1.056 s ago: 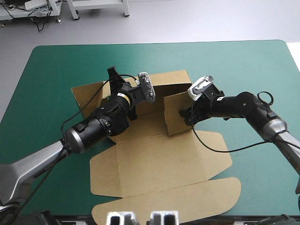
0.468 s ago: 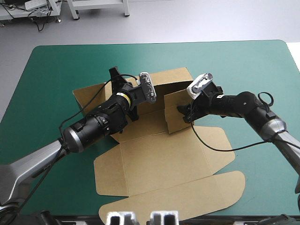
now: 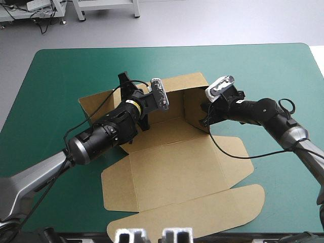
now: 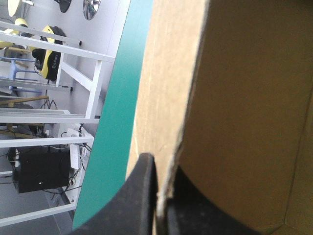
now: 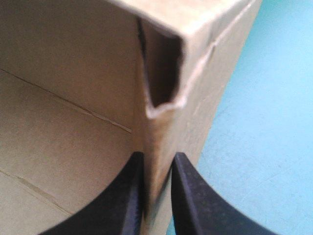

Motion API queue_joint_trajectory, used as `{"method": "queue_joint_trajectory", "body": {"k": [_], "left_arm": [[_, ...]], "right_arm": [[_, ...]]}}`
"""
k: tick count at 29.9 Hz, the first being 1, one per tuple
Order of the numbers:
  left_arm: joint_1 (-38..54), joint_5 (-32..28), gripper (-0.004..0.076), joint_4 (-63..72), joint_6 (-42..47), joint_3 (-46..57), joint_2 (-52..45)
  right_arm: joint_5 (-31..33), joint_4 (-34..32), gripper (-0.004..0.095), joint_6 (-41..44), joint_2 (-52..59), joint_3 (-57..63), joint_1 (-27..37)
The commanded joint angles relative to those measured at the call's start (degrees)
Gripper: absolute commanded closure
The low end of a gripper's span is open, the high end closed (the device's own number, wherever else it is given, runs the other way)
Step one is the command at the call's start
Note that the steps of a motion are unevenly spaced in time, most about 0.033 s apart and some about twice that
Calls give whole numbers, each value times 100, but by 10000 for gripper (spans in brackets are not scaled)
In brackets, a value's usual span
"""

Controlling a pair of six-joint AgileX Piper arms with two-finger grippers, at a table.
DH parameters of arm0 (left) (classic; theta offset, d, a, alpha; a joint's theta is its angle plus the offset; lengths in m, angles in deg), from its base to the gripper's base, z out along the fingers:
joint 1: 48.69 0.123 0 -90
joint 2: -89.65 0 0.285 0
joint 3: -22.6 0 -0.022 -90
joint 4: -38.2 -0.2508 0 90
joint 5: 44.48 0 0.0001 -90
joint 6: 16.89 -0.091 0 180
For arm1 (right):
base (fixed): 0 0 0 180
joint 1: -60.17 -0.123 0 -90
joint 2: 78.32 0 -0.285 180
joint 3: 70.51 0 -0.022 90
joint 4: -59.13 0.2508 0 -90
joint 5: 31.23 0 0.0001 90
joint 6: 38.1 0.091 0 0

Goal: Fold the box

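The brown box (image 3: 172, 167) lies in the middle of the teal-green table with its back wall (image 3: 174, 88) and right side wall (image 3: 196, 109) raised. My right gripper (image 3: 205, 117) pinches that right wall from outside. In the right wrist view its black fingers (image 5: 124, 196) stand on either side of the doubled board at the corner, right gripper (image 5: 157, 196) shut on the box. My left gripper (image 4: 159, 196) is shut on the upper edge of a raised wall on the box's back left side. In the high view its fingertips are hidden under the wrist.
The lid panel and its flaps (image 3: 192, 212) lie flat and reach close to the table's near edge. A left flap (image 3: 93, 104) lies flat beside the left arm. Bare teal-green cover (image 3: 263, 71) lies right of the box and beyond it.
The right gripper's fingers have come together on the right side wall, which has swung from leaning inward to standing upright. Earlier the whole sheet slid slightly right. The left gripper kept its hold.
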Motion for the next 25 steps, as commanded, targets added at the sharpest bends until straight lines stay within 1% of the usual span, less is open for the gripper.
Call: {"method": "queue_joint_trajectory", "body": {"k": [1,3,5,10,12,13,21,23,25], "left_arm": [[-69,-411,720,488,-230,-136,-170],[-69,-439,676,719,-553,-136,-180],[-69,-483,591,905,-790,-136,-180],[-69,-493,324,1000,-910,-136,-201],[-69,-503,248,1000,-910,-136,-255],[-69,-530,229,1000,-910,-136,-324],[-349,-557,230,1293,-910,-136,-977],[-496,-566,257,1283,-962,-136,-1136],[-567,-566,335,1255,-1042,-136,-1291]], "right_arm": [[138,219,826,-64,113,-153,-46],[130,219,834,-64,113,-153,-46],[130,229,834,-64,113,-153,-46],[130,238,834,86,113,-153,-46],[130,238,834,86,113,-153,-46],[126,238,834,86,113,-153,-46],[93,238,834,69,113,-153,-46],[84,238,834,69,113,-153,-46],[71,177,834,69,113,-153,-46]]}}
